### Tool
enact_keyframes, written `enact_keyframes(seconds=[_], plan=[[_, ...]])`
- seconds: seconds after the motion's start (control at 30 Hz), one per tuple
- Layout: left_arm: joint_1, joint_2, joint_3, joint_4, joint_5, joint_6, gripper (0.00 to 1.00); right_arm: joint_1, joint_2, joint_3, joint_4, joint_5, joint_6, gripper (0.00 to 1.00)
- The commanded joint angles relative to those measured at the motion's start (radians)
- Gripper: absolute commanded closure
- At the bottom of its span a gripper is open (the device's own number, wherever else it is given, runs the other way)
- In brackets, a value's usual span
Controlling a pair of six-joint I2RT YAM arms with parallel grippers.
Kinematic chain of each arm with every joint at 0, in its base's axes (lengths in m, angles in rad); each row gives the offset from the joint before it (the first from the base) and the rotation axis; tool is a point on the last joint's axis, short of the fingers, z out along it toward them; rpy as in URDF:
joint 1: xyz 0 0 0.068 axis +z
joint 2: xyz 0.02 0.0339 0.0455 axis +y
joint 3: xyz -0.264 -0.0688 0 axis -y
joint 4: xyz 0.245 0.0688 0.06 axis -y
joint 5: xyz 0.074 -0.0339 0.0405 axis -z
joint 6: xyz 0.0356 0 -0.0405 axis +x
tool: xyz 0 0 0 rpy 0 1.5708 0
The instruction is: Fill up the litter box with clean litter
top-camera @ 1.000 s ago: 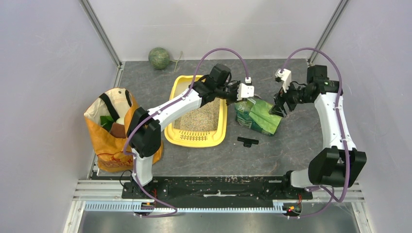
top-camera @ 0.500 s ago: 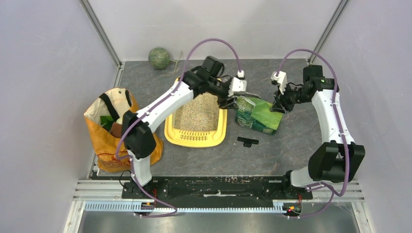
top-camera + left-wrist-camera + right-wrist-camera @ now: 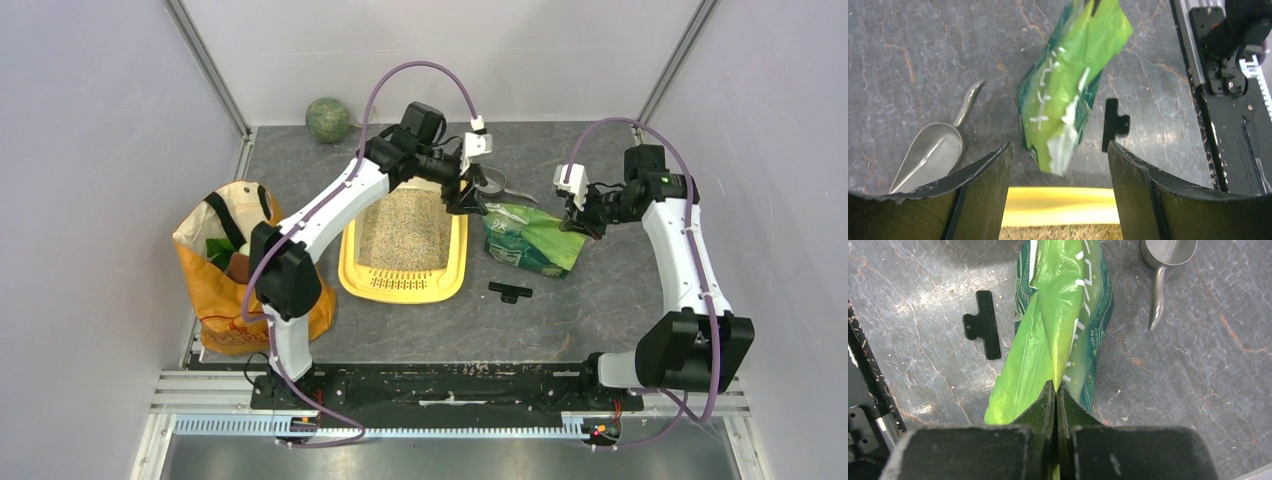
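Left pincer (image 3: pixel 466 192), top view: hangs over the far right corner of the litter box (image 3: pixel 405 285); jaw state isn't readable from this angle. Clean litter (image 3: pixel 410 228) covers the tray floor up to the grille. Green bag (image 3: pixel 525 240) lies on the bench (image 3: pixel 600 300) just right of the box, long axis running from the box toward the right arm. Right pincer (image 3: pixel 580 215) sits at the bag's far end, and the left arm is nearer the box-side end. Scoop (image 3: pixel 495 183) lies beyond the bag, black clip (image 3: pixel 510 291) on its near side.

Left wrist view: left pincer spread, nothing in the gap. The bag's pale end points into that gap, just short of the yellow rim.

Right wrist view: right pincer pressed together, pinching a fold of the bag's film. The bag stretches straight away from it.

Judgement: any further pour turns on that axis. The right arm holds its end, the mouth faces the box, and the left is placed to steady the mouth.
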Motion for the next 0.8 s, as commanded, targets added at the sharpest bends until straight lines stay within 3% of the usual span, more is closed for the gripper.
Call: enact_keyframes(seconds=[0.0, 0.13, 0.3, 0.47, 0.67, 0.77], plan=[[-0.012, 0.094, 0.154, 0.085, 0.093, -0.205, 0.27, -0.003, -0.063, -0.032, 0.0, 0.01, -0.115, 1.0], [-0.009, 0.155, 0.212, 0.091, 0.144, -0.305, 0.33, -0.003, -0.072, -0.04, -0.009, 0.007, -0.146, 1.0], [-0.025, 0.159, 0.15, 0.089, 0.152, -0.294, 0.33, -0.003, -0.07, -0.036, -0.007, 0.007, -0.139, 1.0], [-0.027, 0.211, 0.133, 0.068, 0.073, -0.274, 0.35, -0.004, -0.079, -0.04, -0.009, -0.001, -0.152, 1.0], [-0.03, 0.244, 0.118, 0.068, 0.087, -0.248, 0.57, -0.005, -0.08, -0.042, -0.016, -0.013, -0.164, 1.0], [-0.036, 0.214, 0.073, 0.063, 0.109, -0.202, 0.55, -0.005, -0.068, -0.028, -0.015, -0.013, -0.147, 1.0]])
